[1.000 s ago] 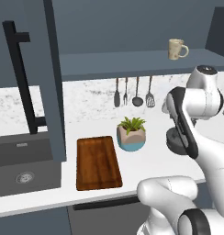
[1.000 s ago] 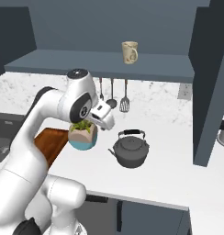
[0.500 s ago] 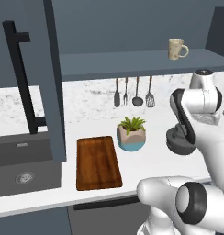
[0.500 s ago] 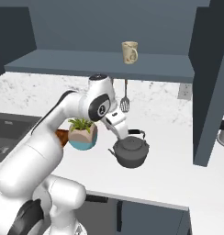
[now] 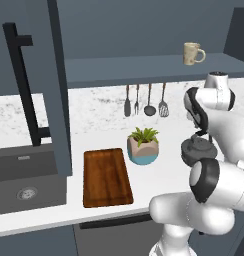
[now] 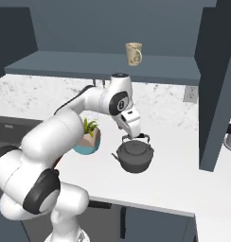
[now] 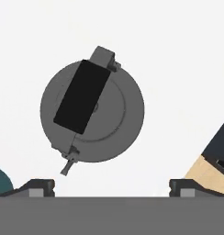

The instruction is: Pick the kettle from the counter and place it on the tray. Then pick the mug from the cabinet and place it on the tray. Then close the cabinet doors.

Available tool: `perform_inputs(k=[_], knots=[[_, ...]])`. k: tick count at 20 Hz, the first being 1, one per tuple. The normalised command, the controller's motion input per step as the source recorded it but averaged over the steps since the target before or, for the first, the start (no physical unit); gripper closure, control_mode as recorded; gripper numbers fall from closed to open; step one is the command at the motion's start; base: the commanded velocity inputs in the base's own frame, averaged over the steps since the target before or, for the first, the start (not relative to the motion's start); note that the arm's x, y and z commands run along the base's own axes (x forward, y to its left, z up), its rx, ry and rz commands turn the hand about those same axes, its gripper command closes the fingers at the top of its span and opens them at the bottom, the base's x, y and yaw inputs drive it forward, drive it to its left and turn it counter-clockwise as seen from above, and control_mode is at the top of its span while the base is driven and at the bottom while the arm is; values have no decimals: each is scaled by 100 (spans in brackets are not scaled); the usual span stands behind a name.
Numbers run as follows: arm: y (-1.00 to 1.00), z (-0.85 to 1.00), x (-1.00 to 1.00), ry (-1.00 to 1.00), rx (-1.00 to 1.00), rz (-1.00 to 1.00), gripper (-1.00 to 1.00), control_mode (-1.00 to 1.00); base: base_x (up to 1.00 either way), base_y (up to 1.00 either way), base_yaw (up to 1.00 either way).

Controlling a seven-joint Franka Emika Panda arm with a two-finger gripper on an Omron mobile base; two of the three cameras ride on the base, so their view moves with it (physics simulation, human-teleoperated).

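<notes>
The gripper hangs just above the kettle, jaws spread wide and holding nothing. The kettle sits upright on the counter, to the right of a potted plant (the tray lies left of that plant). The mug stands on the cabinet shelf.

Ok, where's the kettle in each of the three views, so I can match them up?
Left base view: kettle at right of centre, partly behind the white arm.
Right base view: kettle at centre on the counter, just below the tool.
Hand view: kettle seen from above, left of centre.
Shared landmark: the teal-based plant pot beside it.
</notes>
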Motion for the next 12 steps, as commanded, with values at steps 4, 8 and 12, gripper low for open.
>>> perform_inputs(k=[4, 8, 12], knots=[[0, -31, 42, 0, 0, -1, -100, -100, 0, 0, 0], [-3, -32, 26, 0, 0, -1, -100, -100, 0, 0, 0], [-9, -24, 24, 0, 0, 0, -100, -100, 0, 0, 0]])
